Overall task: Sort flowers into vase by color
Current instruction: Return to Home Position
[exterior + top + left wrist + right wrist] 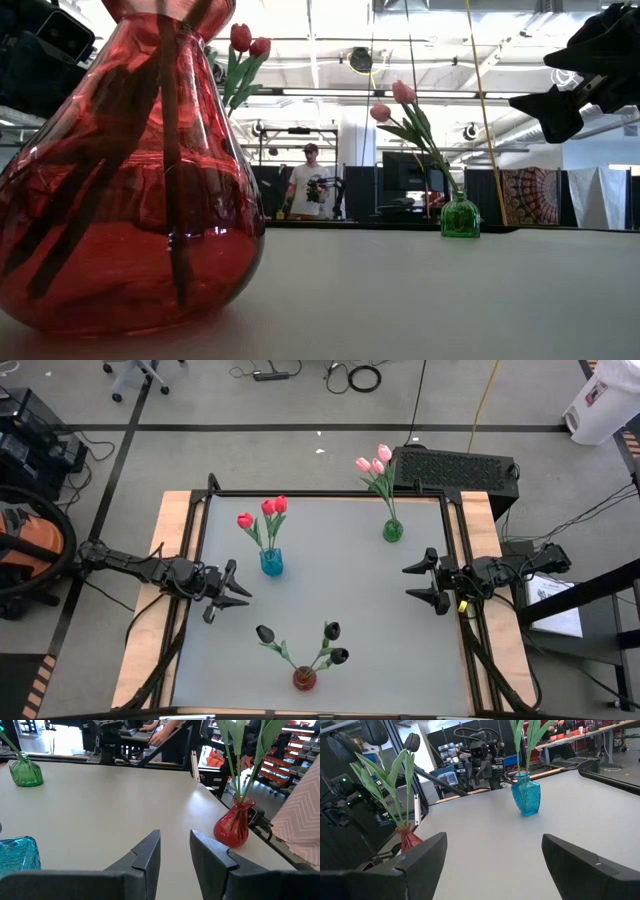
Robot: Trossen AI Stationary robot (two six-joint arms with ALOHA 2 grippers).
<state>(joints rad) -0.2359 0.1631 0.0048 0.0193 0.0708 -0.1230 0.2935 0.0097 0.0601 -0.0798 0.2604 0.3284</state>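
All the flowers stand with their stems in vases. Red tulips are in the blue vase at the left middle of the table. Pink tulips are in the green vase at the far right. Black tulips are in the red vase by the near edge. My left gripper hovers at the left edge near the blue vase, open by a narrow gap, nothing in it. My right gripper hovers at the right edge, open wide, nothing in it.
Bare table top lies between the three vases and both grippers. A black box with a grille-like top sits just beyond the far right corner. In the low view the red vase fills the near left, and a person stands in the room behind.
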